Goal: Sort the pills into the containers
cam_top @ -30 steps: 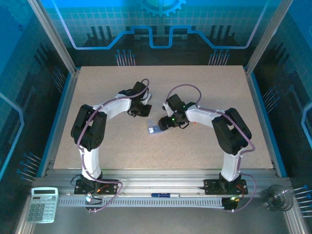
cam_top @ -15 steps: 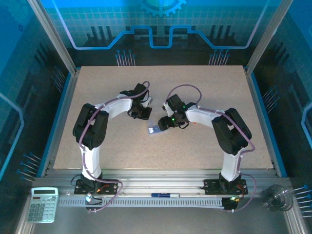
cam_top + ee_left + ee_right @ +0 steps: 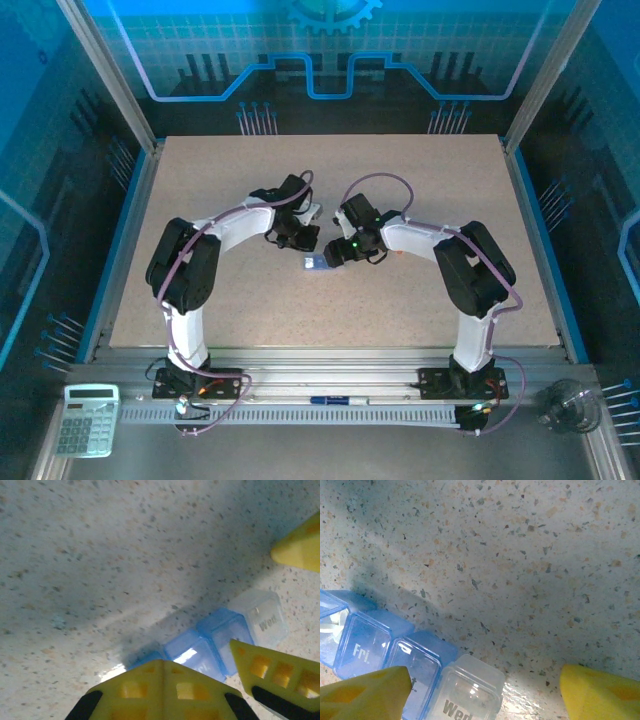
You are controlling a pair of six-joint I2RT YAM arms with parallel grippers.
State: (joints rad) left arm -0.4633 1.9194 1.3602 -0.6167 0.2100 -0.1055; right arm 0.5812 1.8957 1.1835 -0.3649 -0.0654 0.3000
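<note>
The right gripper (image 3: 485, 685) hung spread above a flat, translucent blue plastic pill box (image 3: 395, 650); the left gripper (image 3: 160, 665) was pressed together beside it.
The box lay in the middle of the speckled table (image 3: 520, 555) and looked light, stiff and slippery; pinching across its narrow sides seemed safest.

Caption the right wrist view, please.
Open right gripper, yellow fingers flanking the clear Wed compartment of the blue pill box on speckled table.

The frame's centre is blocked by the left claw (image 3: 303, 240) and right claw (image 3: 328, 256) crowded beside the pill box (image 3: 314, 263), while the bench (image 3: 420, 170) is left bare above and below.
</note>
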